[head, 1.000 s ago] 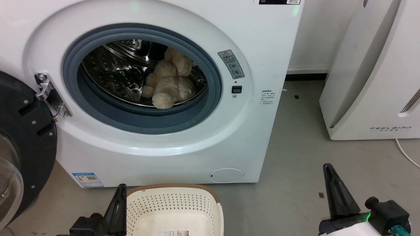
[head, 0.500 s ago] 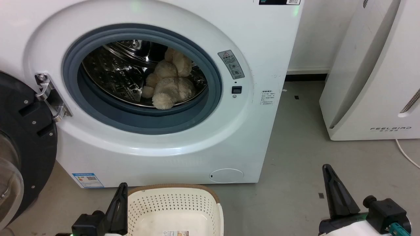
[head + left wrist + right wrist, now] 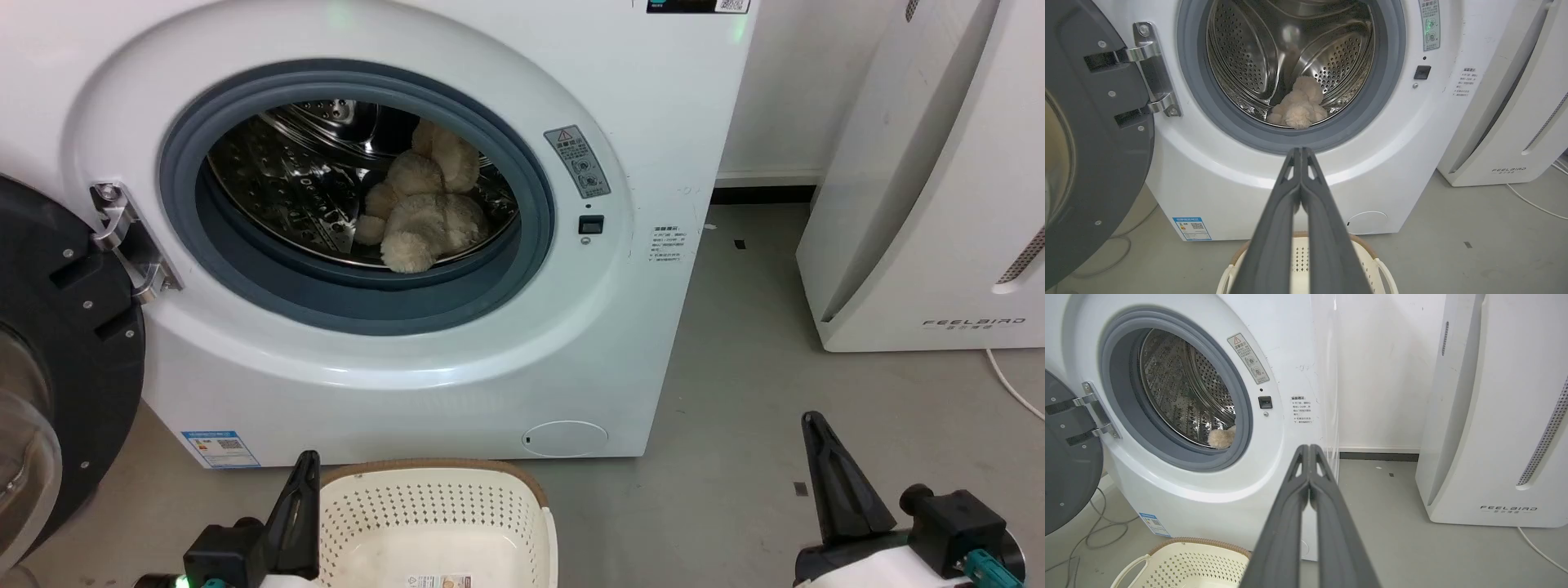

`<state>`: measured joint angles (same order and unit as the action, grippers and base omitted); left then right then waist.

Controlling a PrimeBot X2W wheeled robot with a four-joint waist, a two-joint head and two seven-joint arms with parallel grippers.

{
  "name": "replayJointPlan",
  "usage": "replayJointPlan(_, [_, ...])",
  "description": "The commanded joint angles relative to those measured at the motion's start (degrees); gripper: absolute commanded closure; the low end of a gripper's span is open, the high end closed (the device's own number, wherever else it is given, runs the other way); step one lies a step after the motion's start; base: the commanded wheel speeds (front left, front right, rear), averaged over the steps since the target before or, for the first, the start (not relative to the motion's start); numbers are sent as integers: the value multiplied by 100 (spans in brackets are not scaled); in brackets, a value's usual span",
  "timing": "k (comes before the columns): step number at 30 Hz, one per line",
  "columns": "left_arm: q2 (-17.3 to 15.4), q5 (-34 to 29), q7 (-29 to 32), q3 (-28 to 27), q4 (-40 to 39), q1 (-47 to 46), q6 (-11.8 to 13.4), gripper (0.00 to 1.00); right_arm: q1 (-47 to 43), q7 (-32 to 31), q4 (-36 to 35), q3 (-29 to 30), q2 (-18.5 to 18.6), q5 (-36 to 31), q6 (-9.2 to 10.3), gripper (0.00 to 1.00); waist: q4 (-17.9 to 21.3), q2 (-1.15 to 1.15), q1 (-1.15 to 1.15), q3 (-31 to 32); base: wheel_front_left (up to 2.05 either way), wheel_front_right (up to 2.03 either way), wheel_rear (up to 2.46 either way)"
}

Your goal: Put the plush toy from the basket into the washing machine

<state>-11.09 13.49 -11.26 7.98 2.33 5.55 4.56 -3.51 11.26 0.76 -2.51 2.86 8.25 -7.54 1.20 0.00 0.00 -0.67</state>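
Both pincers are closed on nothing: the left pincer [image 3: 1301, 154] hangs by the cream perforated plastic basket [image 3: 371, 506], the right pincer [image 3: 1309, 450] over the grey floor [image 3: 735, 408]. The fluffy beige plush toy [image 3: 424, 216] lies inside the shiny steel drum [image 3: 277, 180] of the large white front-loading washing machine [image 3: 457, 384], whose dark round door [image 3: 65, 327] stands open.

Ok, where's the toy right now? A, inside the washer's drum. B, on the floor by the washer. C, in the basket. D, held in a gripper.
A: the toy lies on the steel drum behind the open porthole of the washer, and the part of the basket in view holds nothing.
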Motion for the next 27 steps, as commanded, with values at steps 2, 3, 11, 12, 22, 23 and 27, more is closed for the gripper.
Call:
replayJointPlan(2, [53,-86,42,-53,-22,-96,-27,100,82,-36,-18,14,0,-63,1,100,-3,0,0,1,0,0,0])
replayJointPlan(3, [61,-99,54,-61,-24,-101,-32,100,85,-47,-19,17,0,-71,1,100,-4,0,0,2,0,0,0])
replayJointPlan(11, [128,-209,148,-126,-43,-141,-69,100,109,-142,-24,37,0,-137,2,100,-14,0,0,8,0,0,0])
replayJointPlan(12, [136,-222,159,-134,-45,-145,-74,100,111,-154,-25,40,0,-145,2,100,-15,0,0,8,0,0,0])
replayJointPlan(22, [219,-359,277,-215,-68,-195,-120,100,141,-272,-31,66,1,-228,2,100,-28,0,0,15,0,0,0])
replayJointPlan(23, [227,-373,288,-223,-70,-200,-125,100,143,-283,-32,68,1,-236,2,100,-29,0,0,16,0,0,0])
replayJointPlan(27, [261,-427,335,-255,-79,-220,-144,100,155,-331,-34,78,1,-269,2,100,-34,0,0,19,0,0,0])
